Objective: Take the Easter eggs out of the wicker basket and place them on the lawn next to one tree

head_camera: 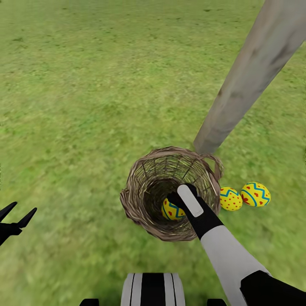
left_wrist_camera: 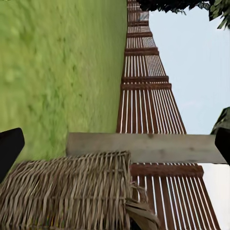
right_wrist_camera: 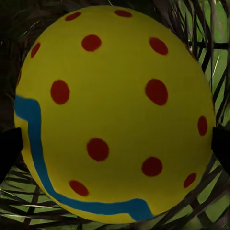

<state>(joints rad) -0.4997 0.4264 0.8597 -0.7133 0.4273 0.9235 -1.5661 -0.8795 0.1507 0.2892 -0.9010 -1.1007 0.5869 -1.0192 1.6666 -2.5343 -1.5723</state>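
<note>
Even, bright, diffuse daylight; no cast shadows on the lawn (head_camera: 85,106). Grass texture soft and smeared toward the head view's lower edge. Basket (head_camera: 146,212) interior dark.

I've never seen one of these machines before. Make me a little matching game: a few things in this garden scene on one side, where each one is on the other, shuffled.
Things:
1. right pincer
2. left pincer
3. two Easter eggs
4. tree trunk

Places:
A. lying on the lawn beside the wicker basket
B. rising from the grass just behind the basket
C. reaching down inside the basket, around the third egg
D. hanging open over bare grass, away from the basket

Pairs: 1-C, 2-D, 3-A, 4-B
</note>
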